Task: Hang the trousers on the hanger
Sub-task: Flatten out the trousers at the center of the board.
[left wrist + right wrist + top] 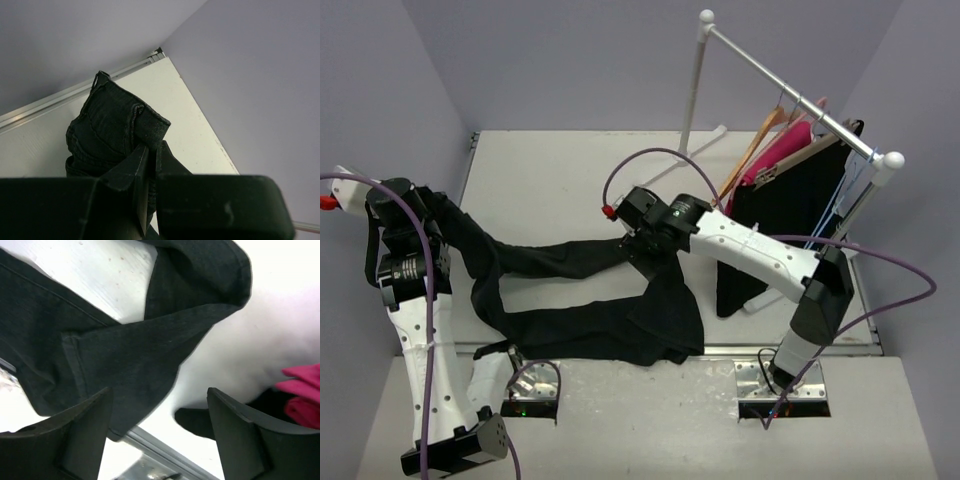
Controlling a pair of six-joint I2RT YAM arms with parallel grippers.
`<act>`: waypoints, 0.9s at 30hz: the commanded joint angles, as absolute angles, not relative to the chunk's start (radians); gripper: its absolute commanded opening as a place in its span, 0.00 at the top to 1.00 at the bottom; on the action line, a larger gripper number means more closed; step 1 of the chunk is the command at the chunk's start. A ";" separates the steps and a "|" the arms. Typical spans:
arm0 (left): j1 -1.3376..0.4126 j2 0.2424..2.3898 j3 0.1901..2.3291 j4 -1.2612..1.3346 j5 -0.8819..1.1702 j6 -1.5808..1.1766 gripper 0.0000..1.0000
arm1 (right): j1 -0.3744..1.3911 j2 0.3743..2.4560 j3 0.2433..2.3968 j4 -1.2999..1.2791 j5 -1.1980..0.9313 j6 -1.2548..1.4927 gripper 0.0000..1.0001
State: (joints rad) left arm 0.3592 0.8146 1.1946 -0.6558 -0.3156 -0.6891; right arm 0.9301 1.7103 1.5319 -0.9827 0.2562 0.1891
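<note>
Left gripper (150, 150): jaws pressed together, pinching a thick stitched edge of the trousers (590, 325). From the wrist view this looks like the waistband end, though that cannot be confirmed. The pinched fabric is bunched above the jaws and held up off the table (570, 170) at its far-left side.

Trousers: from that grip the black cloth falls away and trails rightward across the table in two legs, with a loop of bare surface between them. The lower part lies heaped at the near edge, between the two arm bases.

Right gripper (159, 395): jaws spread wide, nothing between them. It hangs just over a folded leg end near mid-table. It does not touch the cloth.

Hanger (752, 150): tan wood, hooked on the rail (790, 95) at the far right, well apart from the trousers, beside a magenta garment (785, 150) and a clipped black garment (790, 205).

Assessment: the task is at an early stage. The garment is being laid out, and the hanger is not yet engaged.

Next move calls for a firm second hold on the legs, or retrieval of the hanger, while the left grip keeps the cloth taut. The slack heap at the near edge risks sliding off.
</note>
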 commanded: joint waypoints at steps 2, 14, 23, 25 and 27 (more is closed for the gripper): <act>0.353 0.804 1.221 -0.541 -0.268 -0.677 0.98 | 0.917 1.732 1.317 -0.690 0.314 0.468 0.27; 0.351 0.804 1.178 -0.502 -0.224 -0.657 0.98 | 1.146 1.939 1.389 -0.673 0.394 0.606 0.31; 0.350 0.808 1.155 -0.471 -0.183 -0.647 0.98 | 1.213 1.993 1.365 -0.718 0.419 0.647 0.42; 0.351 0.807 1.147 -0.463 -0.171 -0.645 0.98 | 1.231 1.984 1.364 -0.731 0.464 0.653 0.41; 0.351 0.807 1.141 -0.456 -0.160 -0.643 0.98 | 1.233 1.970 1.350 -0.700 0.441 0.629 0.41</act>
State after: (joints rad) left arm 0.3592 0.8200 1.1424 -0.5783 -0.1975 -0.6565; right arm 1.2028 2.0098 1.3607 -0.7114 0.4069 0.6101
